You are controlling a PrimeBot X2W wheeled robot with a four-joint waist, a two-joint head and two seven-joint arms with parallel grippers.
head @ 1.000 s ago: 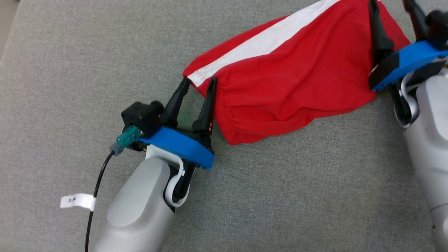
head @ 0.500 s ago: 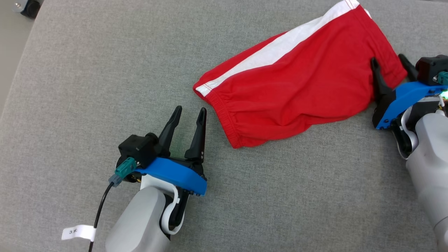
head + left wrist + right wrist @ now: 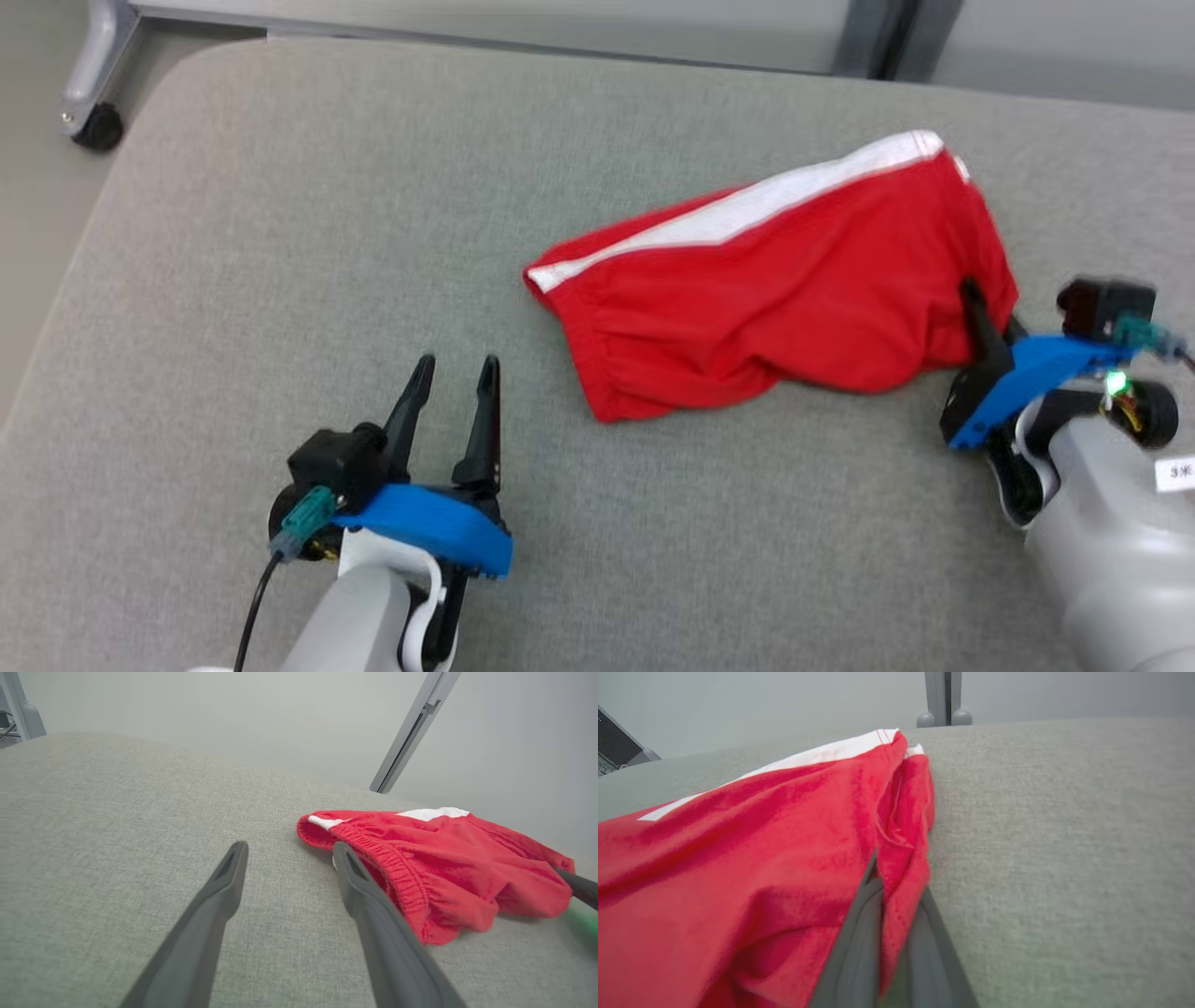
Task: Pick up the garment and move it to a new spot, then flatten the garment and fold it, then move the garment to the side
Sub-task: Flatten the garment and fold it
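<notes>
The garment [image 3: 775, 308], red shorts with a white stripe [image 3: 747, 210] along the far edge, lies on the grey pad [image 3: 280, 233], right of the middle and slanted, its right end farther away. It looks doubled over, but not flat: the near edge bulges and the cloth has soft ridges.

The right gripper [image 3: 896, 891] is at the right end. Its two fingers are pressed together with a fold of the red cloth pinched between them, low and near the pad. I think it holds this corner in order to pull or to anchor the cloth, because one held end lets the rest be dragged or stretched.

The left gripper [image 3: 457, 364] stands near the elastic waistband [image 3: 397, 872] at the left end, apart from it. Its fingers are spread and hold nothing. They point toward the far side, and the waistband is just to their right. To my judgement it waits free so that it can take this end.

With one corner held, the loose end may bunch if the cloth is pulled.
</notes>
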